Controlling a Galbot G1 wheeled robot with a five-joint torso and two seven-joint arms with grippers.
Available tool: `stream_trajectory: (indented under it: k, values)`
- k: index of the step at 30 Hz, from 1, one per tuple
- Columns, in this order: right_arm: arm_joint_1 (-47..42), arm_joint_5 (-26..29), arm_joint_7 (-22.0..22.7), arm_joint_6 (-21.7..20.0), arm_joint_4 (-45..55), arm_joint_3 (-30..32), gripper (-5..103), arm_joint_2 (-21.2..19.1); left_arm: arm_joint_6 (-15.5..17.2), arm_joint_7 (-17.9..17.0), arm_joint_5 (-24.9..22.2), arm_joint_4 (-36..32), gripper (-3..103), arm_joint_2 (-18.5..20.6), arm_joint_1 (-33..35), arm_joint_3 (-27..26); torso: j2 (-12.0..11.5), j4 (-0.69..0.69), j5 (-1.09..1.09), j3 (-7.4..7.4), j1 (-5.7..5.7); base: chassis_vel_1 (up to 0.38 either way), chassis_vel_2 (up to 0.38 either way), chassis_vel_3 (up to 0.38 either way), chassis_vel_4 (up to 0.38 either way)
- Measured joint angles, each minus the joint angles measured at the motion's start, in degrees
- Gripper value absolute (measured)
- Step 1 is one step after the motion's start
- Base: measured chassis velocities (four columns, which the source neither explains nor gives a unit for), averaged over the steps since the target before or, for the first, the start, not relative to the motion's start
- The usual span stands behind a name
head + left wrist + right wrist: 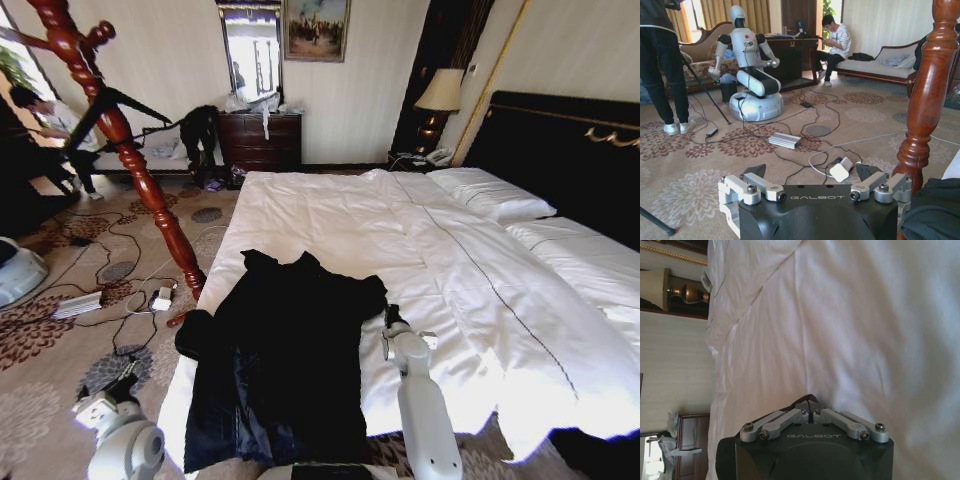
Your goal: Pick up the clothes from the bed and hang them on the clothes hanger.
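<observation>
Soft black clothes (285,360) on bed (470,260)

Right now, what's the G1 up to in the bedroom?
It is at the side of the bed, where the black coat lies spread flat on the white duvet. The right gripper is over the duvet at the coat's edge, fingers shut on the cloth. The left gripper is open, high over the carpet beside the bed, near the base of the coat stand. Only an empty hanger hangs on the stand so far.
</observation>
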Motion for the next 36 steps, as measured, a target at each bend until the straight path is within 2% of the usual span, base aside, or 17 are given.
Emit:
stream_trajectory:
  k: [10, 15, 16, 18, 20, 22, 23, 24, 27, 28, 32, 35, 36]
  values:
    - [0.0, -0.8, 0.2, 0.1, 4.0, 0.5, 0, -5.0, -0.3, 0.0, 0.3, -0.8, 100, -0.3, 0.4, 0.1, 0.0, -0.01, 0.01, 0.0, 0.0, 0.0, 0.0, 0.0, 0.0]
    - [0.1, -5.9, -4.2, -0.2, 8.8, -3.4, 0, -12.6, -0.5, 0.0, 0.0, -0.9, 100, -0.1, 0.4, -0.1, 0.0, 0.0, 0.0, 0.0, 0.0, 0.0, 0.0, 0.0, 0.0]
    - [0.1, -5.9, -4.2, -0.2, 8.8, -3.4, 0, -12.6, -0.5, 0.0, 0.0, -0.9, 100, -0.1, 0.4, -0.1, 0.0, 0.0, 0.0, 0.0, 0.0, 0.0, 0.0, 0.0, 0.0]
    - [-1.0, -8.8, -4.3, -1.2, 10.4, -5.6, 0, -15.9, -0.7, 0.0, -0.1, -0.6, 100, 0.0, 0.3, -0.2, 0.0, 0.01, -0.02, 0.0, 0.0, 0.0, 0.0, 0.0, 0.0]
    - [-1.7, -8.4, -3.0, -1.7, 10.9, -6.0, 0, -16.2, -0.8, 0.0, -0.2, -0.4, 100, 0.1, 0.2, -0.3, 0.0, -0.01, 0.0, 0.0, 0.0, 0.0, 0.0, 0.0, 0.0]
    - [-3.8, -5.1, 0.9, -3.1, 11.4, -6.0, 0, -15.2, -0.8, -0.1, -0.5, 0.1, 100, 0.3, -0.1, -0.6, 0.0, -0.01, -0.01, 0.0, 0.0, 0.0, 0.0, 0.0, 0.0]
    - [-4.6, -4.2, 2.4, -3.9, 11.0, -5.9, 5, -14.4, -0.8, -0.1, -0.7, 0.3, 100, 0.4, -0.2, -0.7, 0.0, -0.01, 0.0, 0.0, -0.01, 0.0, 0.0, 0.0, 0.0]
    - [-4.6, -4.2, 2.4, -3.9, 11.0, -5.9, 5, -14.4, -0.8, -0.1, -0.7, 0.3, 100, 0.4, -0.2, -0.7, 0.0, -0.01, 0.0, 0.0, -0.01, 0.0, 0.0, 0.0, 0.0]
    - [-6.6, -3.3, 6.2, -6.0, 9.1, -6.1, 16, -11.6, -0.8, -0.1, -1.0, 1.0, 100, 0.9, -0.5, -0.8, 0.0, -0.01, 0.01, 0.0, -0.01, 0.0, 0.0, 0.0, 0.0]
    - [-6.6, -3.3, 6.2, -6.0, 9.1, -6.1, 16, -11.6, -0.8, -0.1, -1.0, 1.0, 100, 0.9, -0.5, -0.8, 0.0, -0.01, 0.01, 0.0, -0.01, 0.0, 0.0, 0.0, 0.0]
    - [-6.8, -3.0, 6.7, -6.9, 7.5, -7.1, 38, -8.7, -0.8, -0.3, -1.2, 1.9, 100, 1.3, -1.2, -0.8, 0.0, -0.01, -0.01, 0.0, -0.01, 0.0, 0.0, 0.0, 0.0]
    - [-5.8, -2.8, 6.4, -7.0, 6.5, -7.3, 38, -7.8, -0.8, -0.3, -1.2, 2.1, 100, 1.3, -1.4, -0.6, 0.0, 0.0, -0.01, 0.0, -0.01, 0.0, 0.0, 0.0, 0.0]
    - [-5.2, -2.9, 6.2, -7.0, 5.8, -7.4, 48, -7.4, -0.8, -0.3, -1.2, 2.1, 100, 1.3, -1.5, -0.5, 0.0, 0.0, -0.01, 0.0, -0.01, 0.0, 0.0, 0.0, 0.0]
